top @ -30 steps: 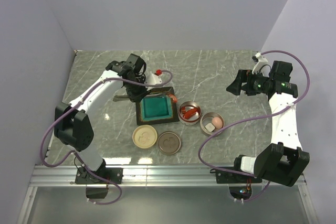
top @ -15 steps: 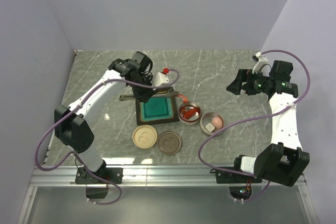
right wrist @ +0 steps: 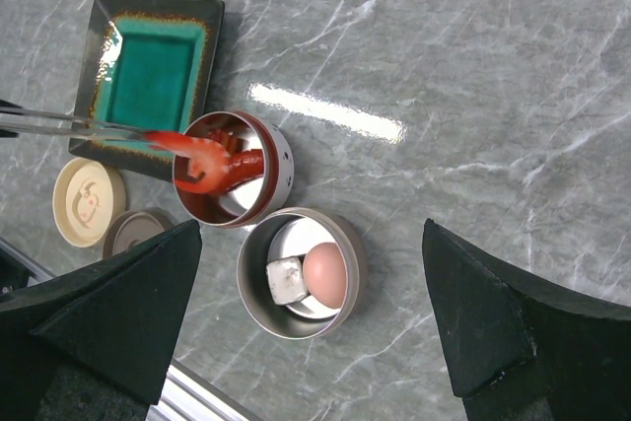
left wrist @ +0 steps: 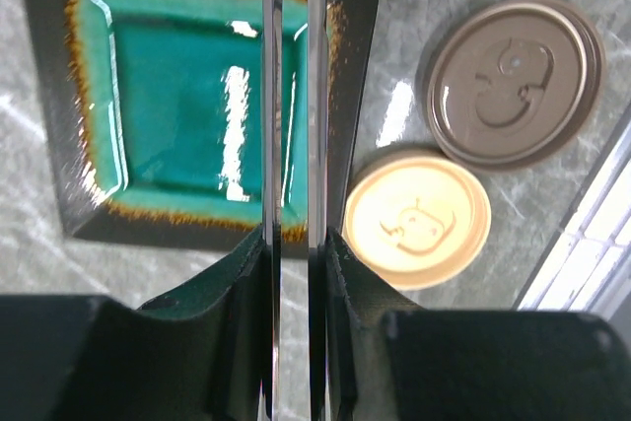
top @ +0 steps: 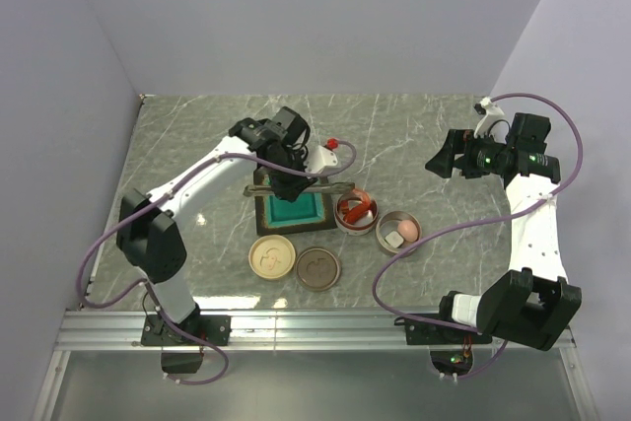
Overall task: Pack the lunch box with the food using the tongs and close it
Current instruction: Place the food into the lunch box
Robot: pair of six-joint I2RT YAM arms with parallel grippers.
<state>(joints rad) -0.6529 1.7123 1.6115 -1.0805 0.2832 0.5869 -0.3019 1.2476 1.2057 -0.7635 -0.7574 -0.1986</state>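
My left gripper [top: 288, 173] is shut on the silver tongs [top: 325, 184], which lie across the far edge of the teal tray [top: 294, 210]. In the left wrist view the two tongs arms [left wrist: 272, 96] run straight out between my fingers [left wrist: 345, 278]. The tongs tips [right wrist: 118, 130] pinch a red-orange shrimp [right wrist: 192, 152] over the left rim of a lunch box tin [right wrist: 279, 160] that holds red sausage pieces [right wrist: 237, 163]. A second tin [right wrist: 347, 244] holds the pink egg [right wrist: 325, 275] and the white cube [right wrist: 286, 280]. My right gripper [right wrist: 311, 229] hangs open high above the bare table, behind and to the right of the tins.
A cream round lid [top: 271, 256] and a brown round lid [top: 317, 267] lie in front of the tray, near the table's front edge. The two open tins [top: 398, 232] stand side by side to the right of the tray. Grey walls enclose the table on three sides.
My left arm has swung to the right, carrying the tongs and the shrimp from the tray's far right corner to the first tin. The right arm has not moved.
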